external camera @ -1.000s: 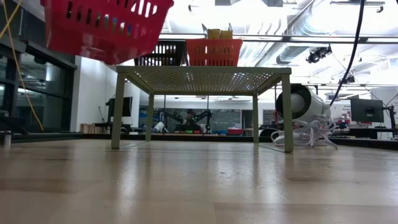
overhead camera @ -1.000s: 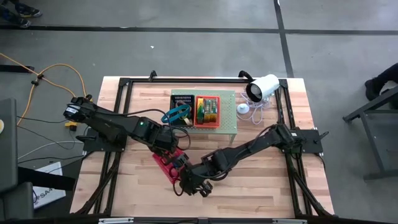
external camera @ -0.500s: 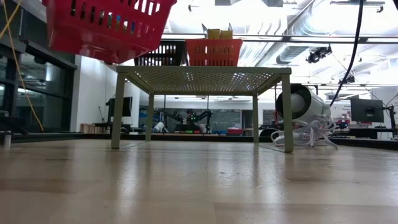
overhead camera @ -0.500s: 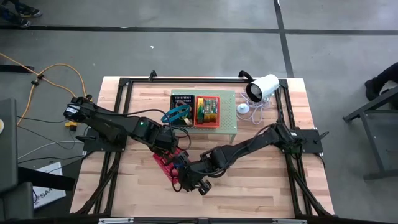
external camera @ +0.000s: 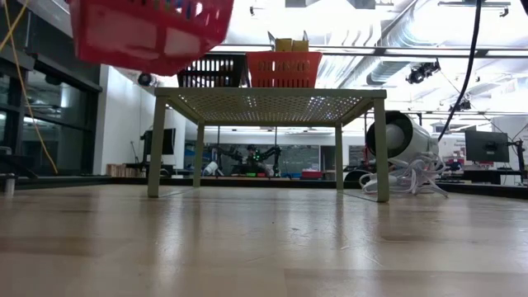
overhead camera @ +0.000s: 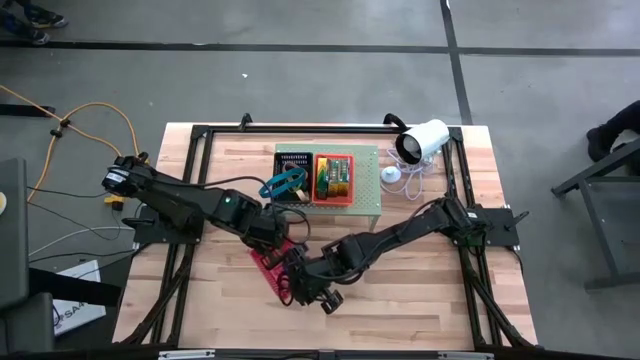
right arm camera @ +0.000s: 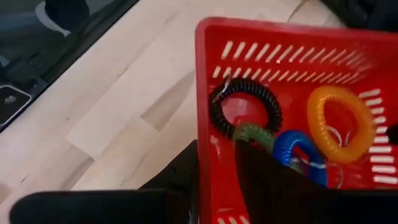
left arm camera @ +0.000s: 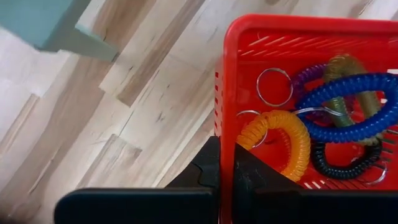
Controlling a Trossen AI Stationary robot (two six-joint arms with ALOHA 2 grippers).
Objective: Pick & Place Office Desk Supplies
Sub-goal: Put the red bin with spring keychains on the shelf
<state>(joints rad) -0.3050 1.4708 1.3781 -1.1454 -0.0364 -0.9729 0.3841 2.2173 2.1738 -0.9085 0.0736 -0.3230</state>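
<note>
Left gripper (left arm camera: 225, 171) clamped on red tray (overhead camera: 268, 262) wall, right gripper part open around tray wall, tray lifted over wooden table (overhead camera: 420, 290). Only in wrist views: coil rings (left arm camera: 348, 106) inside. Lab room beyond in low view.

Wooden table (overhead camera: 420, 290); green stand (overhead camera: 370, 205), camera (overhead camera: 420, 140)

Coil key rings (left arm camera: 323, 118) inside the tray (left arm camera: 267, 37) between my two grippers, off the table (overhead camera: 420, 280); stand (overhead camera: 368, 205) with two trays (overhead camera: 335, 180) behind.
</note>
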